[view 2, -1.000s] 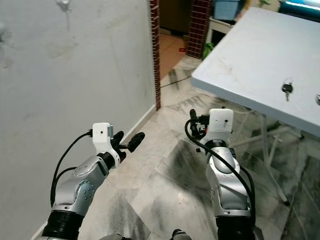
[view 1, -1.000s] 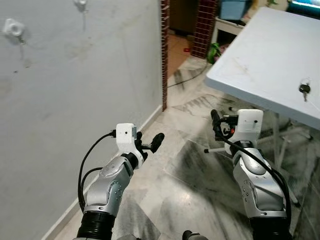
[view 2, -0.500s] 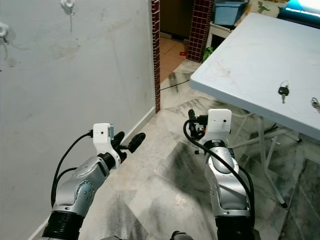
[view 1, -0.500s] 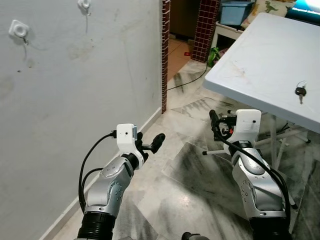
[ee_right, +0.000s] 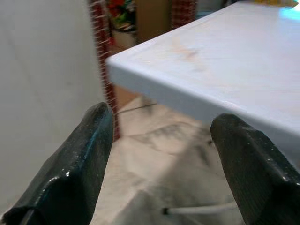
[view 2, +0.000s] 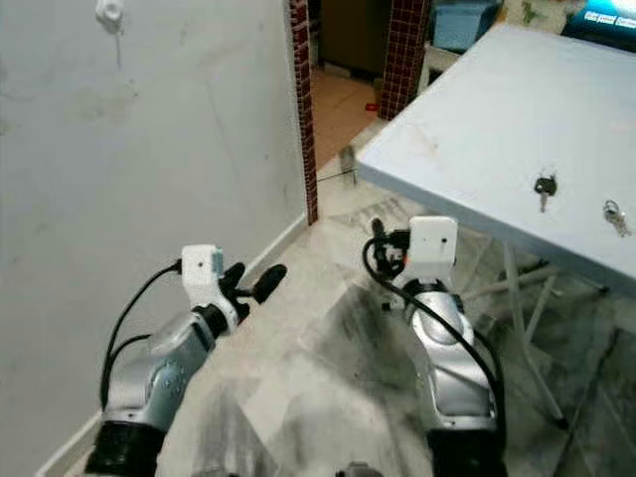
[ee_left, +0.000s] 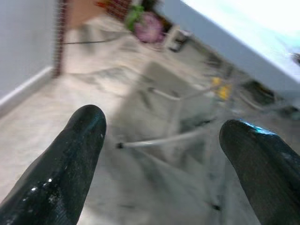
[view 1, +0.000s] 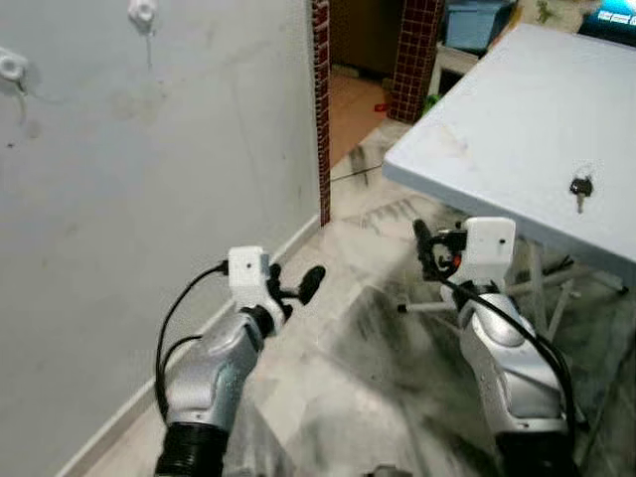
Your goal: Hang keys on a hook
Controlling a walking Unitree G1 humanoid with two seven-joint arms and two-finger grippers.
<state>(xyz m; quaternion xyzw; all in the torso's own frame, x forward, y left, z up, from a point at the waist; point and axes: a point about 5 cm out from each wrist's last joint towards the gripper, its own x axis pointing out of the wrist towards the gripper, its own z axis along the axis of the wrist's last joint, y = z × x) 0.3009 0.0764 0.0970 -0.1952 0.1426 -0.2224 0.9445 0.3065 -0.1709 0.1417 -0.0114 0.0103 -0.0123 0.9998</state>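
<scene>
Camera nearer; keys (view 1: 580, 187) beyond right gripper's (view 1: 429, 250) jaws.

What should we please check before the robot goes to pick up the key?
1. Key located: ok, it lies on the table, a second key farther to the robot's right.
2. Right end effector open: ok, nothing between the fingers.
3. Left end effector open: ok, empty.
4. Right end effector within reach of the key: not ok, it sits higher than the table top, short of the key.
5. Hooks located: ok, two on the wall to the left, another at.
6. View sharpness: not ok, slightly blurred.
</scene>
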